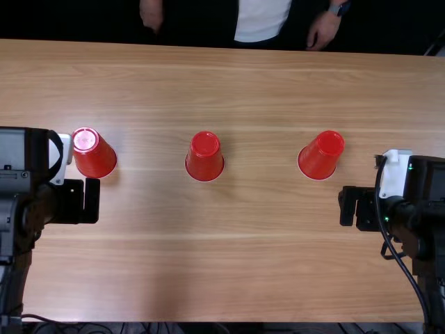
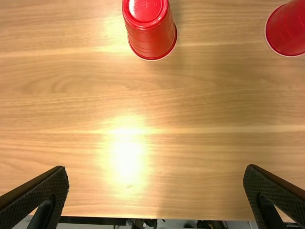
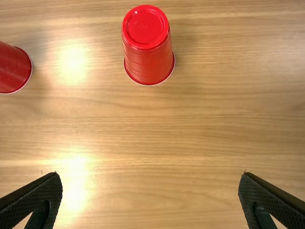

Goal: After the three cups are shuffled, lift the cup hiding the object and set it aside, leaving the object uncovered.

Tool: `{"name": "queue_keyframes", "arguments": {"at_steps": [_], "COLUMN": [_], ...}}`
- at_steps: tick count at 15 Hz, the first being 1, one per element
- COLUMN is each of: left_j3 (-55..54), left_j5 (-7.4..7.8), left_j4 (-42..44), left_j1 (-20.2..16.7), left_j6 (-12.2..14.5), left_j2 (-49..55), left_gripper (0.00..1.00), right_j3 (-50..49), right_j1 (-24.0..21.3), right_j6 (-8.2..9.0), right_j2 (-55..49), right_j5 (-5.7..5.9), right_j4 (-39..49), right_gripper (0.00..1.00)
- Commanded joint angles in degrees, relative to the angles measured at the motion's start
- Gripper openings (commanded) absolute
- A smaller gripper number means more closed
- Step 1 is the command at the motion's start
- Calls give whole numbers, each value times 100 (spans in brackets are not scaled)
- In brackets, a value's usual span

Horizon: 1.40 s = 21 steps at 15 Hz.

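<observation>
Wooden table (image 1: 222,76), three inverted red cups (image 1: 205,157)

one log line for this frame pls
cups: left cup, middle cup, right cup inverted in a row, none lifted | left gripper: open, clear of cups | right gripper: open, clear of cups
</observation>
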<state>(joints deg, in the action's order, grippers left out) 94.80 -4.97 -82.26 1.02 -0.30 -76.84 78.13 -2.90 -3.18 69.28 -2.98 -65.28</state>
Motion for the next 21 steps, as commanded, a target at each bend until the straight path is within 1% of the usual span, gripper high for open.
{"name": "queue_keyframes", "arguments": {"at_steps": [1,2,3,5,7,8,9,11,12,14,21], "left_j3": [205,205,214,223,214,205,205,214,214,214,231], "left_j5": [-20,2,-9,-30,-51,-62,-83,-410,-515,-536,-547], "left_j4": [31,94,200,664,1138,1297,1370,1560,1718,1919,2415], "left_j1": [-23,-23,-23,-23,-23,-23,-23,-14,-14,-5,13], "left_j6": [-171,-171,-171,-213,-508,-603,-624,-635,-635,-635,-624], "left_j2": [-103,-191,-279,-525,-710,-877,-1053,-1351,-1518,-1844,-2916], "left_gripper": [100,100,100,100,100,100,100,100,100,100,100], "right_j3": [150,133,133,124,124,124,124,141,150,141,133], "right_j1": [26,26,26,26,26,26,35,70,149,246,237], "right_j6": [-41,-41,-30,-9,2,12,2,-9,-9,2,-19], "right_j2": [16,7,7,-2,-28,-37,-46,-63,-72,-72,-72], "right_j5": [14,3,14,3,3,3,3,3,3,3,14], "right_j4": [14,46,56,67,67,67,56,3,-7,-18,-39], "right_gripper": [100,100,100,100,100,100,100,100,100,100,100]}}
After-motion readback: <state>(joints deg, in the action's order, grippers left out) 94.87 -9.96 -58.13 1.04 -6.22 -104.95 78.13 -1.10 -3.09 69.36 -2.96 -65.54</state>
